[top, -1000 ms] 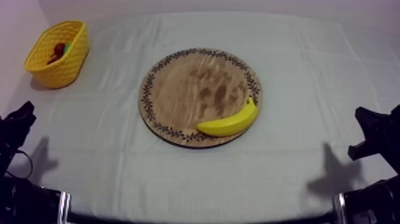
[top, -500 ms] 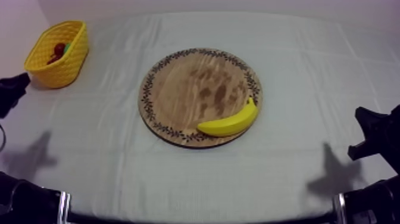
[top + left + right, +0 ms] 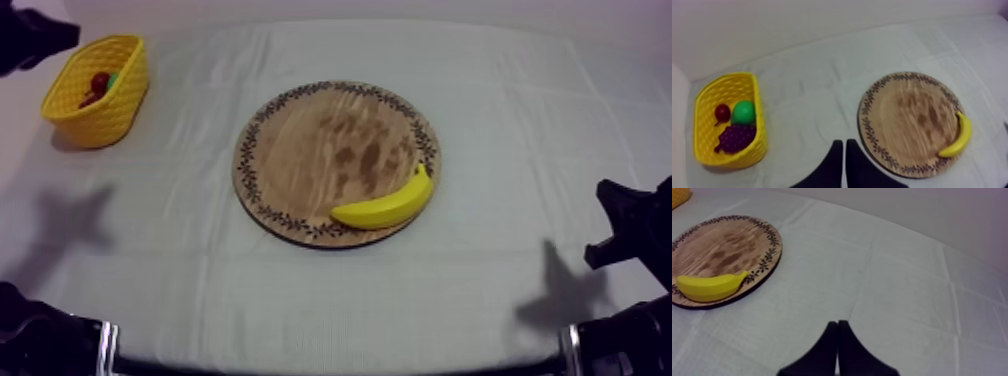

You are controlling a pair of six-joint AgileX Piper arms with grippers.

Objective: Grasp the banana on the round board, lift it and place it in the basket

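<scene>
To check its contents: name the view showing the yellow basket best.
Left wrist view: looks into the yellow basket, showing grapes, green fruit, small red fruit. Top view: mostly its wall. Right wrist view: a sliver.

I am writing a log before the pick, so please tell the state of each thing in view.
wooden board: flat on cloth.
banana: lies on board's edge, ungripped.
yellow basket: holds grapes, small red fruit, green fruit.
left gripper: shut, holding nothing.
right gripper: shut, holding nothing.
</scene>
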